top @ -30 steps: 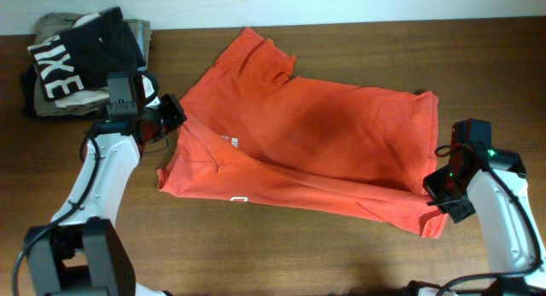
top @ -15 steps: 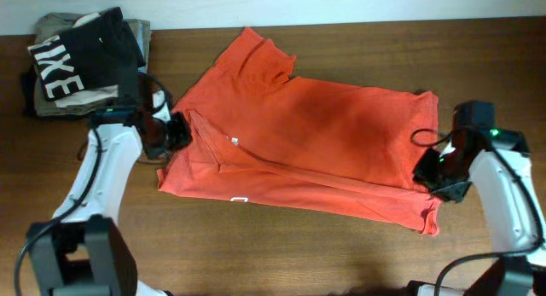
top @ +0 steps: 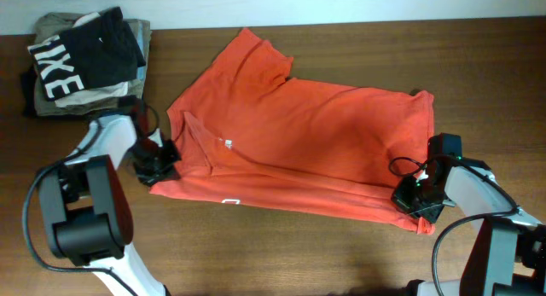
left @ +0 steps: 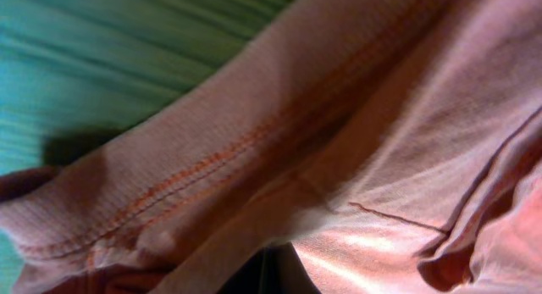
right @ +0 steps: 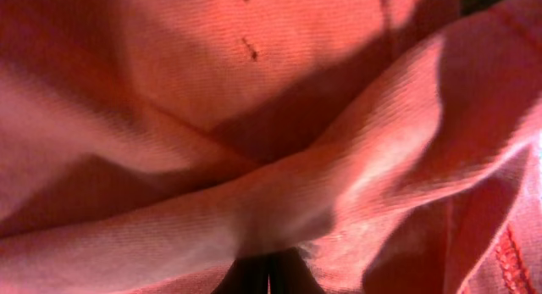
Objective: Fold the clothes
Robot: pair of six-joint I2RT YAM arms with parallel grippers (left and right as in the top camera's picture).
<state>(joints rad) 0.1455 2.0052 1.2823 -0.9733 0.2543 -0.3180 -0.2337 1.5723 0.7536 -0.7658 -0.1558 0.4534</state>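
Observation:
The red-orange T-shirt (top: 316, 142) lies across the middle of the table, partly folded, with a long fold along its near edge and white print showing near the left. My left gripper (top: 160, 164) is at the shirt's near left corner and is shut on the cloth. My right gripper (top: 408, 199) is at the near right corner, also shut on cloth. In the left wrist view the shirt's stitched hem (left: 356, 116) fills the frame above the shut fingers (left: 269, 275). In the right wrist view bunched red cloth (right: 212, 91) covers the shut fingers (right: 269, 279).
A stack of folded garments (top: 85, 61), a black shirt with big white letters on khaki and white ones, sits at the far left corner. The brown wooden table (top: 256, 253) runs along the front. The table's back edge is near the shirt's upper sleeve.
My left gripper has moved toward the front edge and my right gripper has moved left, both on the shirt. The shirt's near corners have shifted with them.

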